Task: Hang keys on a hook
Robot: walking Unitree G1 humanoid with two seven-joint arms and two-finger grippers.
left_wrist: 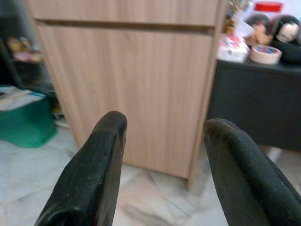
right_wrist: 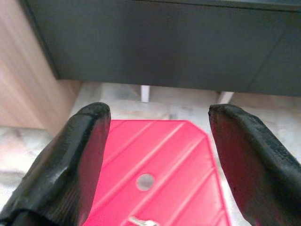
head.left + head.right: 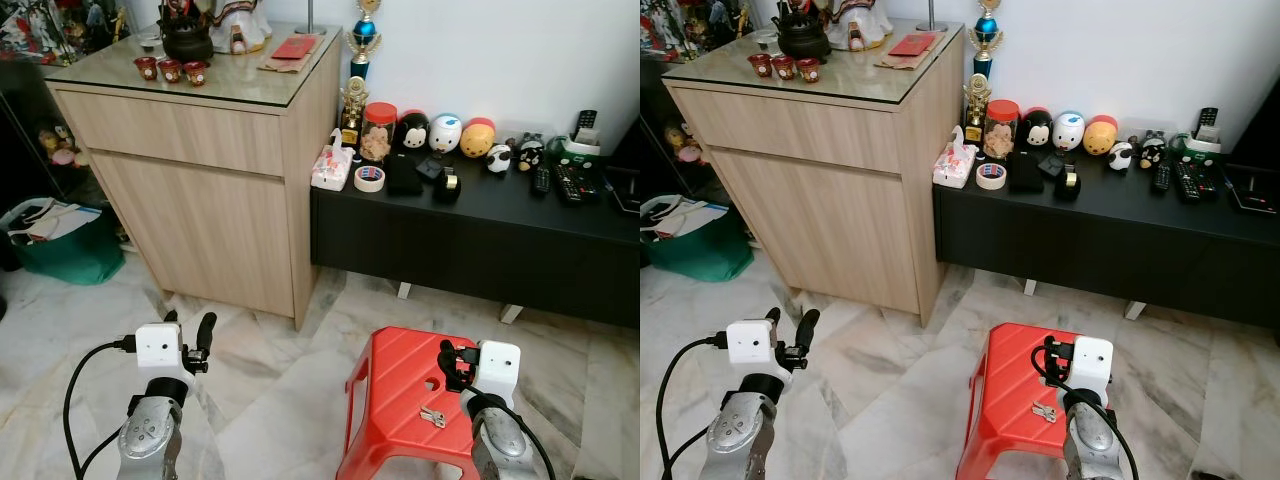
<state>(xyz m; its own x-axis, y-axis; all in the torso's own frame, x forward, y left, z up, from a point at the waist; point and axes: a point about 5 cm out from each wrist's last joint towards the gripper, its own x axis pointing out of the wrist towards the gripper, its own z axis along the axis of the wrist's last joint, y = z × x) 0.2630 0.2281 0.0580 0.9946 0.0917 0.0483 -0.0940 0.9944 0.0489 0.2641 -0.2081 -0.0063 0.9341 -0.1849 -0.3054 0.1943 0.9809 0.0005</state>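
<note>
Keys (image 3: 432,415): lying flat on the red stool (image 3: 395,365), near its middle, ready to be taken.
Right hand (image 3: 452,366): fingers apart, poised above the stool, not yet lined up for a pick.
Left hand (image 3: 195,340): fingers apart, idle over the floor.

The right gripper (image 2: 157,141) hangs above a red stool (image 2: 174,160), fingers (image 2: 70,160) spread wide. Keys (image 2: 143,221) (barely showing) lie on the seat.

Glossy plastic stool (image 3: 400,395), metal keys (image 3: 432,415)
</note>
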